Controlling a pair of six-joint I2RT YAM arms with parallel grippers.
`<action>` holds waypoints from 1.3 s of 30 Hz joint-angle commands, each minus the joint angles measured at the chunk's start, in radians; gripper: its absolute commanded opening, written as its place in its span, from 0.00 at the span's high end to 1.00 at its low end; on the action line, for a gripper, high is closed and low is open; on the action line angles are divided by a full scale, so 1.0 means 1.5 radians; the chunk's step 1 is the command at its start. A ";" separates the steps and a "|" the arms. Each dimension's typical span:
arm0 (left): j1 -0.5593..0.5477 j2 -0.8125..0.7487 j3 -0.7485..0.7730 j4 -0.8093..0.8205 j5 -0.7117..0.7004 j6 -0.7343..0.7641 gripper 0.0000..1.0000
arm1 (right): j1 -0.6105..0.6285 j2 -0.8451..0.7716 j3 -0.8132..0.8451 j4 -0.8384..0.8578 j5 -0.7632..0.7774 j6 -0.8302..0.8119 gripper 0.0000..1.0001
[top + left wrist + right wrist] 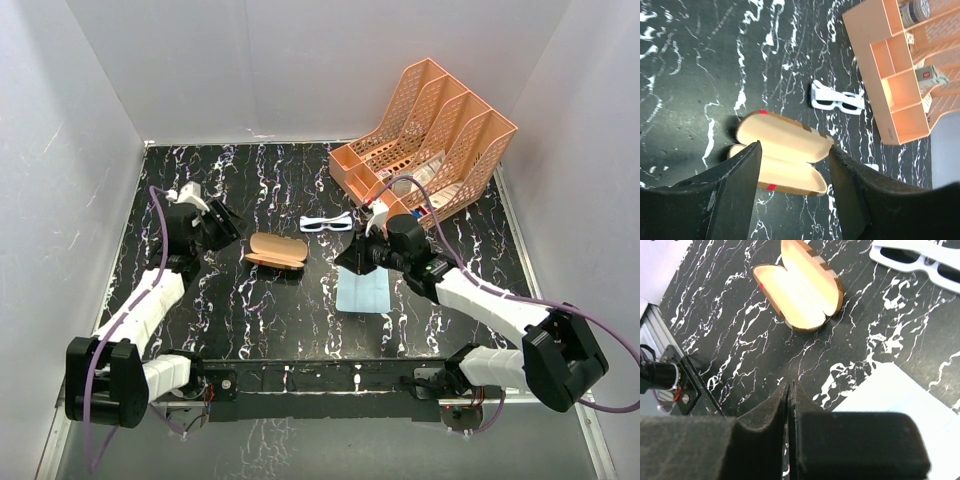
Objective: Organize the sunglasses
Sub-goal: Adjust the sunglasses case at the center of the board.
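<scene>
The sunglasses [327,222], with a white frame and bluish lenses, lie on the black marbled table behind the centre. They also show in the left wrist view [837,100] and the right wrist view [920,260]. The brown case [276,250] lies open to their left, its cream lining up [785,145] [800,290]. My left gripper [222,222] is open and empty, left of the case, with its jaws framing the case in its wrist view [795,150]. My right gripper [350,258] is shut and empty [790,385], above the table at the far-left corner of the light blue cloth [363,291].
An orange file organizer [430,135] with small front compartments stands at the back right, holding several small items [925,75]. The cloth also shows in the right wrist view [890,395]. White walls enclose the table on three sides.
</scene>
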 commanded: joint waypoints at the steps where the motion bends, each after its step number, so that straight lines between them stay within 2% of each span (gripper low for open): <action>1: -0.053 0.006 0.011 -0.001 -0.016 0.008 0.46 | 0.003 -0.029 -0.019 0.020 0.018 0.015 1.00; 5: -0.113 0.023 0.031 -0.015 -0.061 0.028 0.46 | 0.003 -0.045 -0.037 0.020 0.019 0.012 1.00; 10: -0.120 0.036 0.003 0.029 -0.053 0.005 0.46 | 0.003 -0.036 -0.046 0.026 0.018 0.008 1.00; 12: -0.122 0.048 -0.008 0.044 -0.050 0.000 0.46 | 0.003 -0.027 -0.047 0.028 0.017 0.006 0.86; 13: -0.125 0.053 -0.010 0.045 -0.052 0.000 0.46 | 0.003 -0.023 -0.049 0.033 0.010 0.004 0.89; 14: -0.126 0.058 -0.012 0.044 -0.056 0.001 0.46 | 0.003 -0.017 -0.053 0.043 0.001 0.000 0.98; 15: -0.126 0.058 -0.014 0.040 -0.062 0.002 0.46 | 0.003 -0.010 -0.054 0.050 0.000 0.003 1.00; 24: -0.126 0.020 -0.052 0.011 -0.140 0.000 0.46 | 0.003 0.103 0.000 0.091 -0.041 0.021 1.00; 39: -0.130 0.062 -0.093 0.062 -0.115 -0.020 0.46 | 0.003 0.090 -0.001 0.074 -0.032 0.006 1.00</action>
